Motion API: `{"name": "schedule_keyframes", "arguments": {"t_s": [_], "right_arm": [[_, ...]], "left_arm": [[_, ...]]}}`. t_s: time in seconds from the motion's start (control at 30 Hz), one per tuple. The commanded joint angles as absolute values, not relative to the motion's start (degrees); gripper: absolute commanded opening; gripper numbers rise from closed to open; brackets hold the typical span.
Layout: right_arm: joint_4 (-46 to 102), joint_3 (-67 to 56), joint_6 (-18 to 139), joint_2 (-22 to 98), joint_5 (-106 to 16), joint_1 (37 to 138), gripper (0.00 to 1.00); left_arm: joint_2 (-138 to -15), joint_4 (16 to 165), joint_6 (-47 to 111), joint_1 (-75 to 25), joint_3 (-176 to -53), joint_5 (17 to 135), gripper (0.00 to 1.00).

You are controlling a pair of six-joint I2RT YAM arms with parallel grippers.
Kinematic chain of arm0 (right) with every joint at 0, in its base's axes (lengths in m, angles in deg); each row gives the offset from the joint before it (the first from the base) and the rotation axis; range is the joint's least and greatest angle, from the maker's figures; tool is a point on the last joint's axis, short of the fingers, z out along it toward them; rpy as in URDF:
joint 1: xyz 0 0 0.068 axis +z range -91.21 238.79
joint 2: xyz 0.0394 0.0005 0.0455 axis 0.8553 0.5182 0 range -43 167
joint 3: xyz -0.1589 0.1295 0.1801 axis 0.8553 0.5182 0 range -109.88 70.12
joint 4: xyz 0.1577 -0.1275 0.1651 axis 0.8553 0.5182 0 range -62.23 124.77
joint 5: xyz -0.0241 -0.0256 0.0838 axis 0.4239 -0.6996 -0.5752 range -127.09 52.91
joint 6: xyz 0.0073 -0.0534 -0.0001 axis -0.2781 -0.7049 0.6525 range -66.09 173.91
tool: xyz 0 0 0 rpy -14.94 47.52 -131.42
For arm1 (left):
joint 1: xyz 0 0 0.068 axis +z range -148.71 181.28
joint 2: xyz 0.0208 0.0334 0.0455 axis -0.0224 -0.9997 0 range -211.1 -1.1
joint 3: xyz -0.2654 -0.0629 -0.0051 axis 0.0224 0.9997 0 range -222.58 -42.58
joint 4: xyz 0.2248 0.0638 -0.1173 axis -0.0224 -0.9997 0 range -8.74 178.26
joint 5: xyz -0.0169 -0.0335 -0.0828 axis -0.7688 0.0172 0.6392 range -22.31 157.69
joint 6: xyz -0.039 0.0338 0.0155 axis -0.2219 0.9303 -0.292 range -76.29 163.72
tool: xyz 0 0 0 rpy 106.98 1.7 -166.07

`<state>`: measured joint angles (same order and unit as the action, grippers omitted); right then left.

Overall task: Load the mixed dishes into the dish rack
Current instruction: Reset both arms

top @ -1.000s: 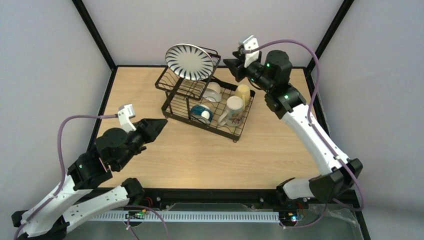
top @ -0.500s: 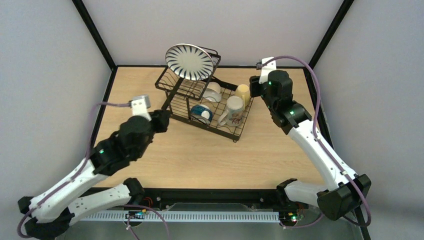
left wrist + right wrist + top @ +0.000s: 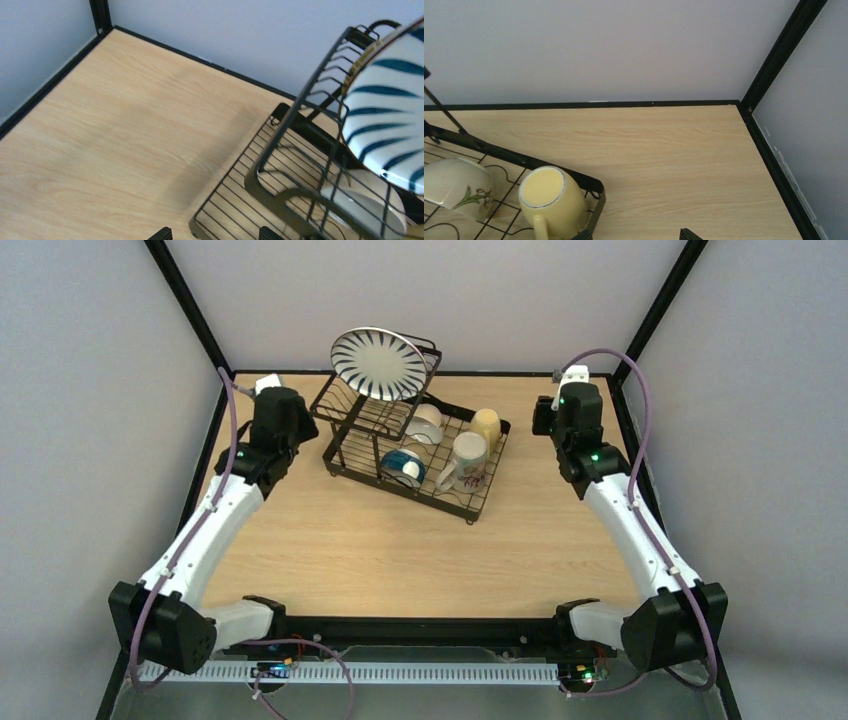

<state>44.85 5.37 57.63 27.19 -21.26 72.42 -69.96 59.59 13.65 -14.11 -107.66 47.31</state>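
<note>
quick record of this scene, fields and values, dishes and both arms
rack: dish rack, on the table toward the back
raised tier: striped plate, on edge
lower tray: white bowl, blue bowl, yellow mug, cream mug
left fingers: open, empty, just left of the rack
right fingers: open, empty, beside the yellow mug
loose dishes: none seen
</note>
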Motion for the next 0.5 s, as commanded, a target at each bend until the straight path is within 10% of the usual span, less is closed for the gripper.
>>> {"name": "schedule_keyframes", "arguments": {"t_s": [0.0, 0.47], "right_arm": [[43.64, 5.98, 59.44, 28.66, -20.63, 70.62, 1.00], [39.88, 7.40, 65.41, 33.17, -14.87, 70.13, 1.00]], "left_arm": [[-72.27, 63.45, 17.65, -12.51, -110.19, 43.65, 0.99], [-70.10, 81.00, 25.77, -9.80, -100.22, 44.99, 0.99]]}}
